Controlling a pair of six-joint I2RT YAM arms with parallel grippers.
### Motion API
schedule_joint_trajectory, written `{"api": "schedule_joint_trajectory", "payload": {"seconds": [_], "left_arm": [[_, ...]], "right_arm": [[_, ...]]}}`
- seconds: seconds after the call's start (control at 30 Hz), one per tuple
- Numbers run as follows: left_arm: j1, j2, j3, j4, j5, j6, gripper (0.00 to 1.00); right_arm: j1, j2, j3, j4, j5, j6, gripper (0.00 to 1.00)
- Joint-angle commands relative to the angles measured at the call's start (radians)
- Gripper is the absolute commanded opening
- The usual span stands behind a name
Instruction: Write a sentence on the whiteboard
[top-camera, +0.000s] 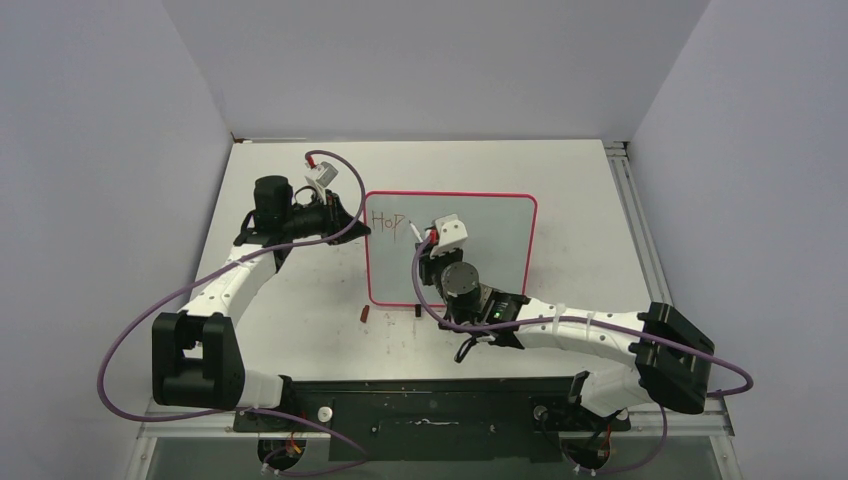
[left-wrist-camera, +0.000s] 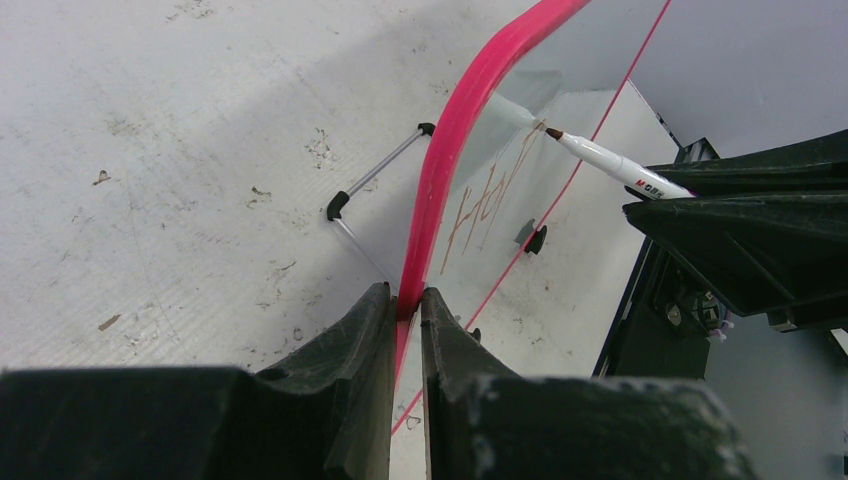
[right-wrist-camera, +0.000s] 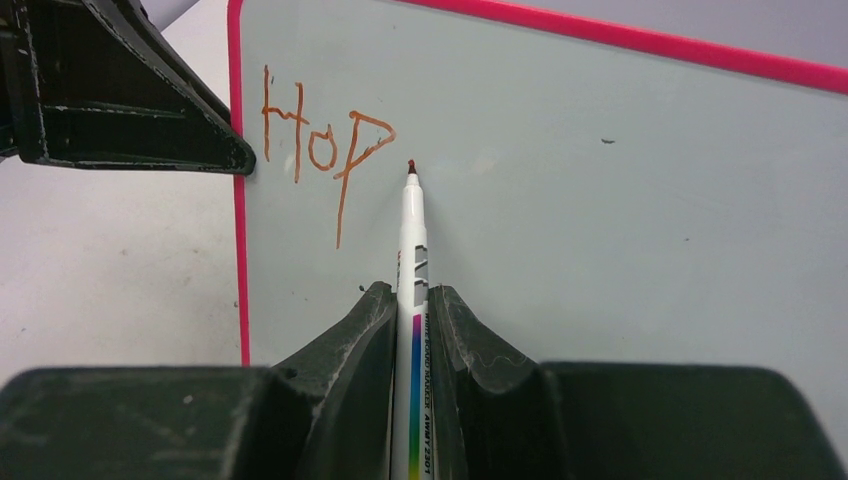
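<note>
The whiteboard (top-camera: 500, 250) stands upright mid-table on its feet, with a pink-red frame (left-wrist-camera: 455, 150). My left gripper (left-wrist-camera: 408, 295) is shut on the board's left edge (top-camera: 364, 232), the frame pinched between its fingers. My right gripper (right-wrist-camera: 412, 292) is shut on a white marker (right-wrist-camera: 412, 230), in front of the board (right-wrist-camera: 600, 200). The sentence (right-wrist-camera: 320, 140) reads "Hop" in reddish-brown letters at the board's top left (top-camera: 387, 221). The marker's tip (right-wrist-camera: 411, 165) sits just right of the "p", at the board's surface. From the left wrist, the marker (left-wrist-camera: 620, 165) points at the writing (left-wrist-camera: 490, 205).
A small reddish-brown cap (top-camera: 365, 313) lies on the table in front of the board's lower left corner, near a black foot (top-camera: 416, 311). A wire stand (left-wrist-camera: 375, 175) sticks out behind the board. A metal rail (top-camera: 630, 200) runs along the table's right edge.
</note>
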Motion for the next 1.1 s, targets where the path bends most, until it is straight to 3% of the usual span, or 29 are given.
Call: {"api": "schedule_joint_trajectory", "payload": {"seconds": [0.0, 0.6, 1.07], "left_arm": [[-0.010, -0.024, 0.013, 0.011, 0.024, -0.015, 0.00], [-0.011, -0.022, 0.017, 0.005, 0.021, -0.012, 0.00], [-0.014, -0.021, 0.015, 0.007, 0.022, -0.012, 0.00]], "right_arm": [[-0.011, -0.019, -0.026, -0.020, 0.003, 0.023, 0.05], [-0.019, -0.070, -0.045, -0.043, 0.055, 0.029, 0.05], [-0.031, -0.001, 0.007, 0.012, -0.013, -0.018, 0.05]]}}
